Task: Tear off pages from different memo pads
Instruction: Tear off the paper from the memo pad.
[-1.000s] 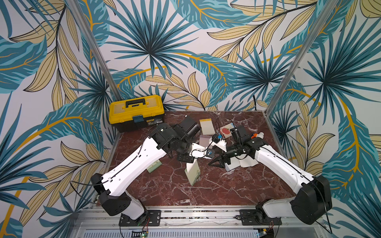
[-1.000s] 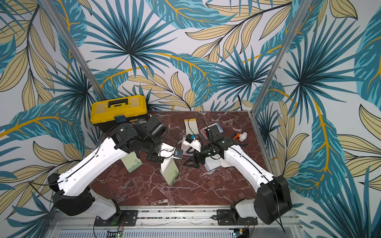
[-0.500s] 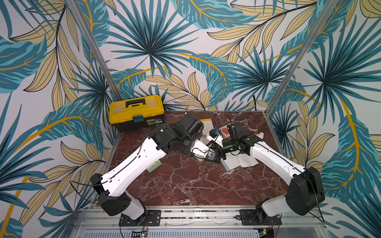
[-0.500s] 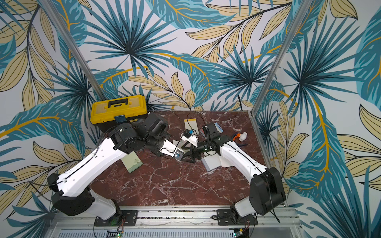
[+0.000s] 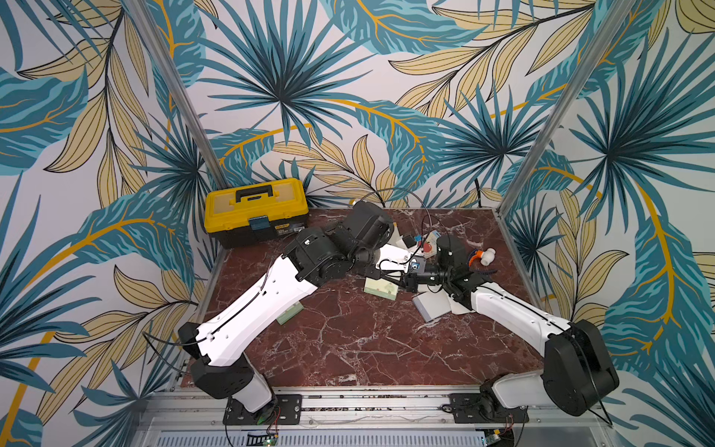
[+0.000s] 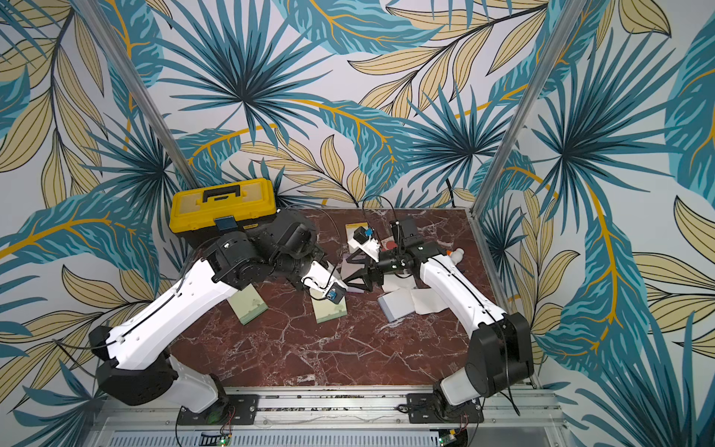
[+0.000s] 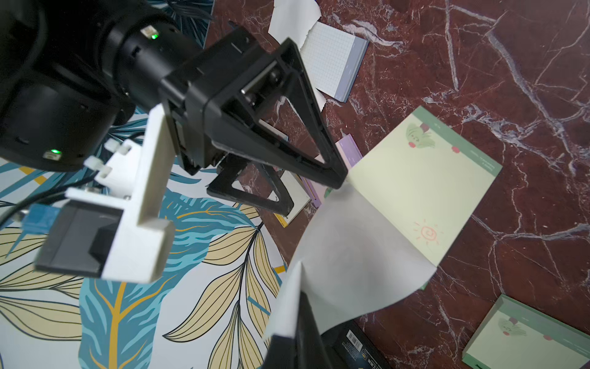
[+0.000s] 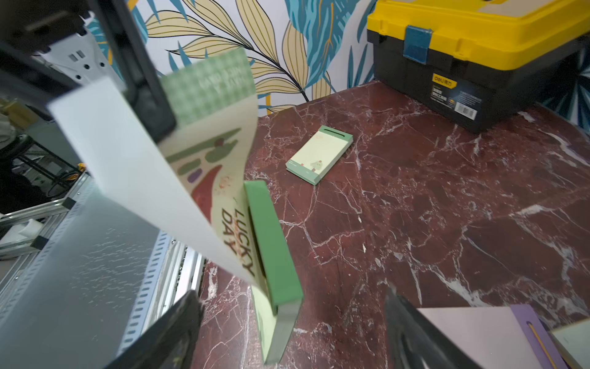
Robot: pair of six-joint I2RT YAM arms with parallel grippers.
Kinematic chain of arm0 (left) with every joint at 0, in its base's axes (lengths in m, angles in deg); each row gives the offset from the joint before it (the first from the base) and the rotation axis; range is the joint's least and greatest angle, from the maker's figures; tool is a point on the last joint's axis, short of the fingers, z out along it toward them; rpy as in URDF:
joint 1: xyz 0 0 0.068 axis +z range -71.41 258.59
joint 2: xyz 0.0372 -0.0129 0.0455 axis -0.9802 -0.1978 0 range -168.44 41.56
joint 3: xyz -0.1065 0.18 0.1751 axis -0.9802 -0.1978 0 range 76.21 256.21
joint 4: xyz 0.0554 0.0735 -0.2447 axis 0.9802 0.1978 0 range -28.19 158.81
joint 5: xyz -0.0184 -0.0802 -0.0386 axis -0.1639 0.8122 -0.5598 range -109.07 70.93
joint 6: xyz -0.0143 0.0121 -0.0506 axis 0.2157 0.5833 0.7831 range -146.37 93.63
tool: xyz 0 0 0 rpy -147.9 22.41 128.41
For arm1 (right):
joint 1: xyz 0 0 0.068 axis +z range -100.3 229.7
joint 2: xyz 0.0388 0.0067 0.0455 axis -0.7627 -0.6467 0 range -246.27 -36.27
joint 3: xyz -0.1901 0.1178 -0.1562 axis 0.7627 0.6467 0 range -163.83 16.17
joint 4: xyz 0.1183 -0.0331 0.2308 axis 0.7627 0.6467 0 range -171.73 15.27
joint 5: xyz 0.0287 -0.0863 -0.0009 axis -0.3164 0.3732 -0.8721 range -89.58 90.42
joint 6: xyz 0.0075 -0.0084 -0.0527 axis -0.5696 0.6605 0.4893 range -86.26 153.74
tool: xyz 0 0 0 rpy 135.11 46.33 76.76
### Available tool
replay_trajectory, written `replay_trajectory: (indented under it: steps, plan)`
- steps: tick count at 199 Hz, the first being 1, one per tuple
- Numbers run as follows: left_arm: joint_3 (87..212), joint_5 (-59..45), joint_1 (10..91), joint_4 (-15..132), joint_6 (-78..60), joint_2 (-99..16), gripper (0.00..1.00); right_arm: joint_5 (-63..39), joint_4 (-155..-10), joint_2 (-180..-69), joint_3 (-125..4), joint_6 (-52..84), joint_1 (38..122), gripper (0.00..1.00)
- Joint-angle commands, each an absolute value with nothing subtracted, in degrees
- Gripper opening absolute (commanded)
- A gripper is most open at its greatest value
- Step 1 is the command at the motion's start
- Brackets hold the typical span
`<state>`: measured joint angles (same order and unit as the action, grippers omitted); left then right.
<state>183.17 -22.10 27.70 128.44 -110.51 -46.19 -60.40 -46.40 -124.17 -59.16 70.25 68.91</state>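
Right now my left gripper (image 8: 151,115) is pressed together on the checked end of the "LUCKY DAY" page (image 8: 223,198), holding it up in a curl over its green memo pad (image 7: 424,179). The page's other end meets the pad at the edge away from the green header strip (image 7: 463,137); whether it is joined there I cannot tell. I grip the sheet by its far end, I judge, so that a pull works along one line instead of crumpling the paper. My right gripper (image 7: 311,195) is spread wide and holds nothing, one fingertip close at the pad's corner: from there it can pin the block so the pad does not ride up with the page. This pad is out on the worktop (image 5: 348,348), farther from the yellow toolbox (image 5: 255,211) than a second green pad (image 8: 319,156) lying flat before it. Farther again from the toolbox, a grid pad (image 7: 332,60) lies by a loose white sheet (image 7: 293,16).
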Motion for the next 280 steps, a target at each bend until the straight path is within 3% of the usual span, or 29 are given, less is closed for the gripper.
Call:
replay_trajectory:
  steps: [1,35,58,74,108,138,182,200,221,245,280]
  plan:
    - [186.5,-21.73,27.39,125.35,-110.33,-44.91,0.0,-64.69,-38.38,-124.84,-59.15,76.23,69.86,0.9]
    - [186.69,-21.88,26.54,123.53,-110.13,-44.3,0.0,-66.29,-52.14,-122.97,-51.85,66.36,70.62,0.9]
    - [187.25,-22.02,26.4,122.96,-109.41,-44.36,0.0,-64.1,-53.96,-123.79,-51.01,62.76,70.62,0.86]
    - [189.65,-20.9,26.44,123.84,-105.52,-45.29,0.0,-60.28,-58.04,-123.58,-49.75,57.03,70.7,0.82]
    - [191.99,-18.27,25.81,125.11,-100.03,-46.58,0.0,-54.37,-82.59,-120.09,-41.45,38.73,72.05,0.74]
    - [192.81,-19.47,25.15,125.29,-95.46,-47.37,0.0,-51.01,-85.4,-119.59,-39.52,33.34,72.89,0.61]
    - [192.19,-21.29,24.74,125.75,-91.45,-47.39,0.0,-50.19,-96.04,-117.69,-34.99,26.8,73.17,0.54]
    - [192.15,-23.78,24.72,125.45,-89.87,-47.89,0.0,-50.77,-95.61,-117.27,-34.68,26.67,73.13,0.45]
    - [192.72,-27.05,24.71,125.12,-86.84,-49.2,0.0,-51.23,-95.07,-116.76,-34.2,26.2,73.12,0.19]
    - [194.69,-34.9,25.24,124.51,-77.92,-51.58,0.0,-51.95,-93.98,-115.51,-33.76,25.02,72.98,0.0]
    - [203.7,-32.51,28.04,132.93,-61.76,-57.56,0.0,-54.69,-94.65,-114.54,-34.63,17.28,72.99,0.0]
